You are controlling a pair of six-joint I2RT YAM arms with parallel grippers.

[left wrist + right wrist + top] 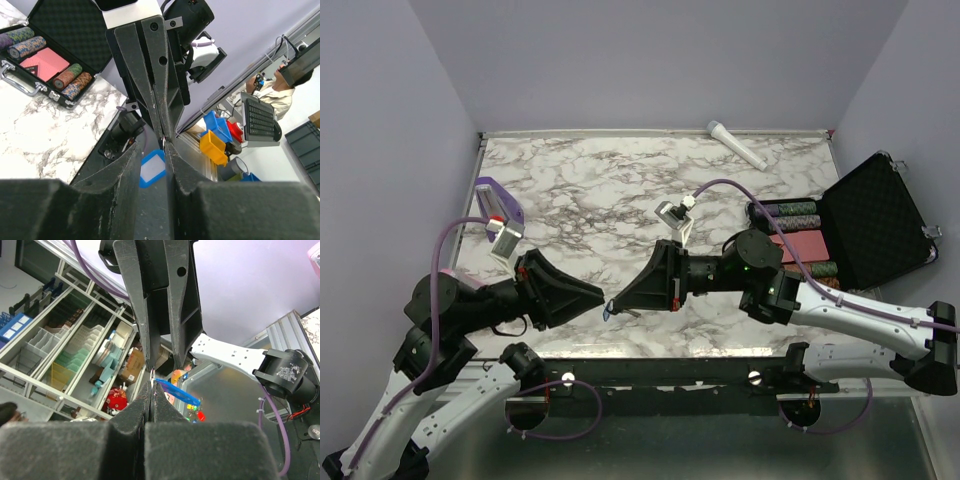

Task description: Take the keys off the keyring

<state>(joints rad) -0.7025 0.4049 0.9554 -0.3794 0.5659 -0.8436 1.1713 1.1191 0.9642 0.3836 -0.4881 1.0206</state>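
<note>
- The left gripper [601,298] and right gripper [621,300] meet tip to tip above the near edge of the marble table [580,190].
- The keyring [152,167] hangs between the two tips, off the table. Its blue tag lies face-on in the left wrist view and edge-on in the right wrist view.
- The tag sits just beyond the left fingertips [137,150], not between them.
- Right jaws: pressed together on the thin metal ring, right where it joins the tag.
- Left jaws: a narrow gap apart. One tip is at the ring, but I cannot tell whether it touches it.
- The key [631,313]: in the top view a thin silver sliver shows just right of the tag, under the right tip. It is too small to tell whether it is on the ring.
- A purple block [500,200] lies at the table's left edge, beside the left wrist.
- A white tube [738,145] lies tilted near the far edge.
- An open black case [880,225] stands at the right edge, with chip stacks and a red card pack in its tray.
</note>
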